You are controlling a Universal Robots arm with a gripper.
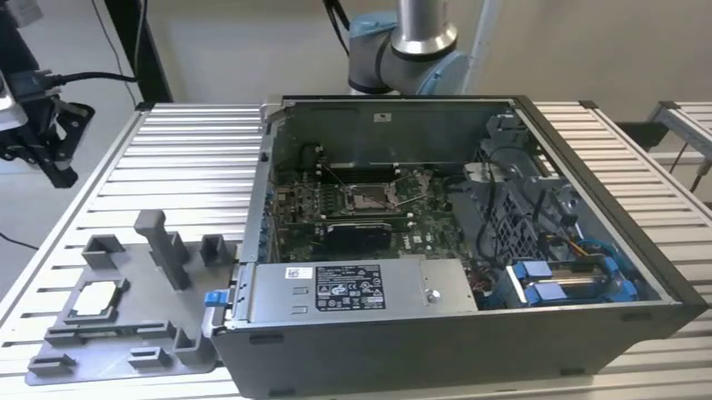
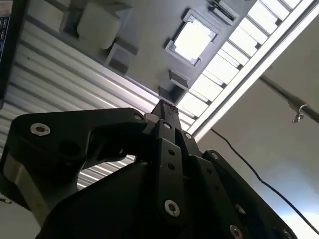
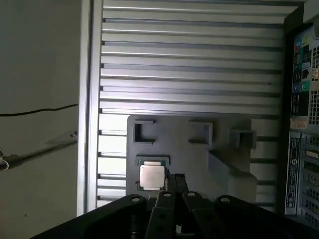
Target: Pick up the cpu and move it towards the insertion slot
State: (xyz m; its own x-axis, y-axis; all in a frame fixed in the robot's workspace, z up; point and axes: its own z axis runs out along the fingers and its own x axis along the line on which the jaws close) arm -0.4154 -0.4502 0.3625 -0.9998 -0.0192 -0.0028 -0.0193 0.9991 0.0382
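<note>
Slatted table (image 1: 189,158); one tray (image 1: 145,329) holding one cpu (image 1: 95,298); one insertion slot (image 1: 368,197).

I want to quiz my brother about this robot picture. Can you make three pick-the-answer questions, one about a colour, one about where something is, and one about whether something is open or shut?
1. The circuit board around the insertion slot is: A red; B green; C yellow.
2. The cpu lies: A in the insertion slot; B in the grey tray; C on the floor.
3. The computer case is: A open; B closed up; C packed in a box.

Answers:
1 B: the board shows green in the exterior view.
2 B: the silvery chip sits in a pocket of the tray, apart from the gripper.
3 A: its insides show from above.
</note>
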